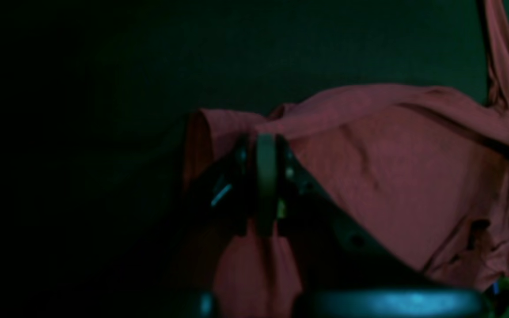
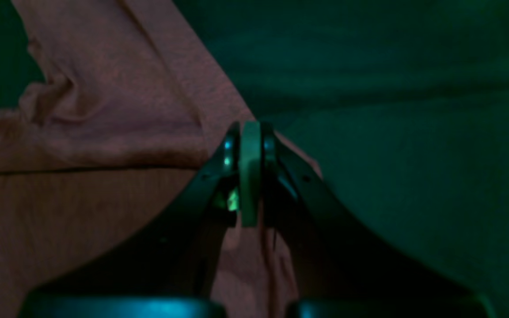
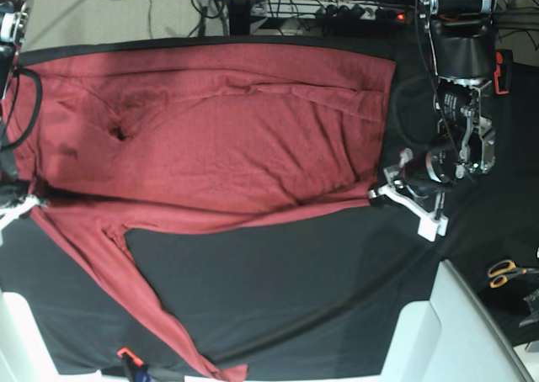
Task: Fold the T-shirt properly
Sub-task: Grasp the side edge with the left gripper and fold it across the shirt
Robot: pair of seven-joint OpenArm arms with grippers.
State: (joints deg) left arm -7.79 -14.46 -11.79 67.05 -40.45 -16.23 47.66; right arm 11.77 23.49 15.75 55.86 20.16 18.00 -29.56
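Note:
The T-shirt point(image 3: 219, 138) is a plain maroon cloth spread over the far half of the black tablecloth point(image 3: 278, 281), with one long sleeve point(image 3: 152, 302) trailing toward the near edge. My left gripper point(image 3: 376, 193) sits at the shirt's right-hand lower corner. In the left wrist view this gripper point(image 1: 265, 139) is shut on a fold of the T-shirt point(image 1: 413, 176). My right gripper point(image 3: 25, 203) is at the left edge of the base view, by the shoulder end of the trailing sleeve. The right wrist view shows that gripper point(image 2: 250, 128) shut on the edge of the T-shirt point(image 2: 82, 110).
Scissors with yellow handles point(image 3: 505, 271) lie at the right on the cloth. White table edges point(image 3: 421, 340) frame the near corners. A small orange-and-black object point(image 3: 126, 357) lies near the bottom left. Cables and equipment point(image 3: 337, 7) crowd the far side.

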